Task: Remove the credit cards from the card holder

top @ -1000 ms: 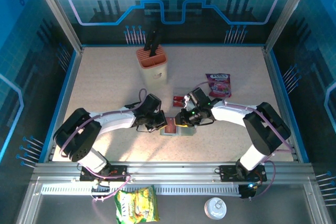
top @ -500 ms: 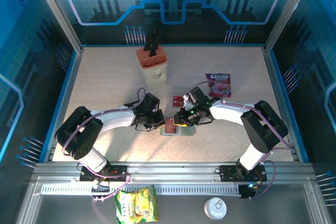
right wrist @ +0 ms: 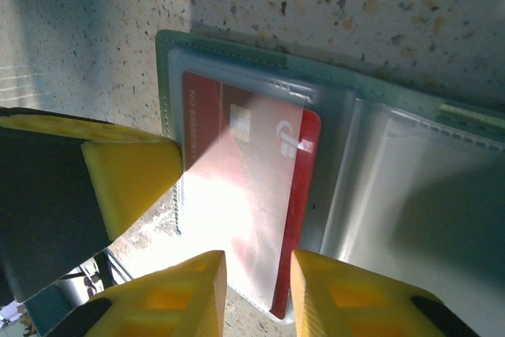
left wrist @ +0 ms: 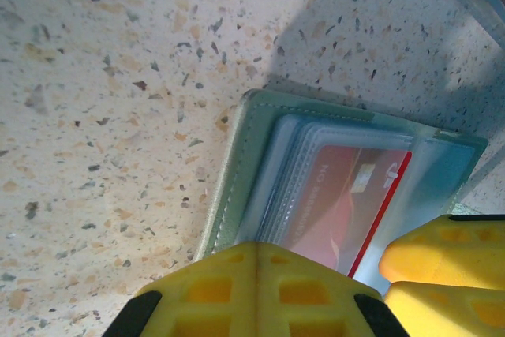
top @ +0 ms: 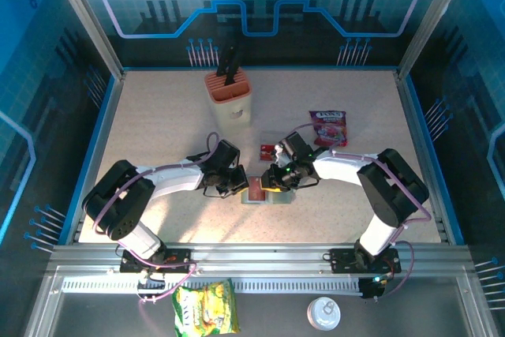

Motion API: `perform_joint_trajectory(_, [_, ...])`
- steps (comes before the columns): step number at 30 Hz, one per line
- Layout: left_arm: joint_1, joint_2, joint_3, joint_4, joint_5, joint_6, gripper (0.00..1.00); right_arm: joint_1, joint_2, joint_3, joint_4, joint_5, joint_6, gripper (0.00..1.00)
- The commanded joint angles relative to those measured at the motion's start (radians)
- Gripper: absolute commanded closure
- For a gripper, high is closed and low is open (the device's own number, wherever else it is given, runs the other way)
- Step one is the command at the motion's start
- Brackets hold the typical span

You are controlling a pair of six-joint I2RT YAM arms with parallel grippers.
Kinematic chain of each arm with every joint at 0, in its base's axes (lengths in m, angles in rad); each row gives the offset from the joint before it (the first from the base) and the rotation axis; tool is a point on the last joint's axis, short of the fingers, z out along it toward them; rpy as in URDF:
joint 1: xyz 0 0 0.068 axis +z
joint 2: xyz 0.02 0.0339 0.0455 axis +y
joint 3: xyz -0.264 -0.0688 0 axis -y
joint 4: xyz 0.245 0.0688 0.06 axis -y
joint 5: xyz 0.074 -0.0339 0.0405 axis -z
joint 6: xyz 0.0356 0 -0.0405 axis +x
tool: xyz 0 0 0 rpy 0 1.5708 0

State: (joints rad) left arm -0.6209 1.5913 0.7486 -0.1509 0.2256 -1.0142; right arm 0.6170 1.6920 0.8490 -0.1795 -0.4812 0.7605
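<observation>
The card holder (top: 267, 196) lies open on the table between both grippers. In the right wrist view its left panel holds a red credit card (right wrist: 245, 171) under a clear sleeve, and the right panel (right wrist: 410, 187) looks pale and empty. My right gripper (right wrist: 256, 262) hovers at the card's near edge, jaws a little apart with the card's red rim between them. My left gripper (left wrist: 256, 254) is shut, its tips on the holder's green edge (left wrist: 237, 171) beside the red card (left wrist: 339, 203). From above, the left gripper (top: 239, 185) and right gripper (top: 274, 183) nearly meet.
A clear stand with red cards (top: 268, 149) sits just behind the holder. A purple snack packet (top: 329, 126) lies to the right, and an orange knife block (top: 229, 96) stands at the back. A yellow bag (top: 207, 308) and a can (top: 323, 313) lie off the table in front.
The left gripper stayed in place at the holder's edge. The right gripper stayed in place over the card. The holder has stayed put.
</observation>
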Motion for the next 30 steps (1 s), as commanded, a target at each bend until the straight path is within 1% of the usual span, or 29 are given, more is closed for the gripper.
perform_joint_trajectory(1, [-0.002, -0.011, -0.021, -0.01, 0.019, 0.004, 1.0, 0.017, 0.021, 0.02, 0.03, -0.028, 0.011, 0.75])
perform_joint_trajectory(11, [-0.004, -0.018, -0.036, -0.023, 0.005, 0.002, 1.0, 0.02, 0.05, 0.024, 0.038, -0.027, 0.008, 0.77])
perform_joint_trajectory(14, [-0.004, -0.017, -0.037, -0.021, 0.007, -0.001, 1.0, 0.02, 0.061, 0.024, 0.044, -0.031, 0.008, 0.79])
perform_joint_trajectory(16, [-0.004, -0.019, -0.037, -0.021, 0.006, -0.001, 1.0, 0.021, 0.064, 0.019, 0.052, -0.032, 0.011, 0.82])
perform_joint_trajectory(18, [-0.004, -0.018, -0.037, -0.024, 0.004, -0.001, 1.0, 0.021, 0.067, 0.019, 0.048, -0.028, 0.009, 0.82])
perform_joint_trajectory(23, [-0.004, -0.014, -0.034, -0.023, 0.004, 0.002, 1.0, 0.025, 0.06, 0.025, -0.029, 0.04, -0.027, 0.76])
perform_joint_trajectory(30, [-0.004, -0.011, -0.026, -0.026, 0.003, 0.003, 1.0, 0.025, 0.036, 0.025, -0.075, 0.077, -0.048, 0.74])
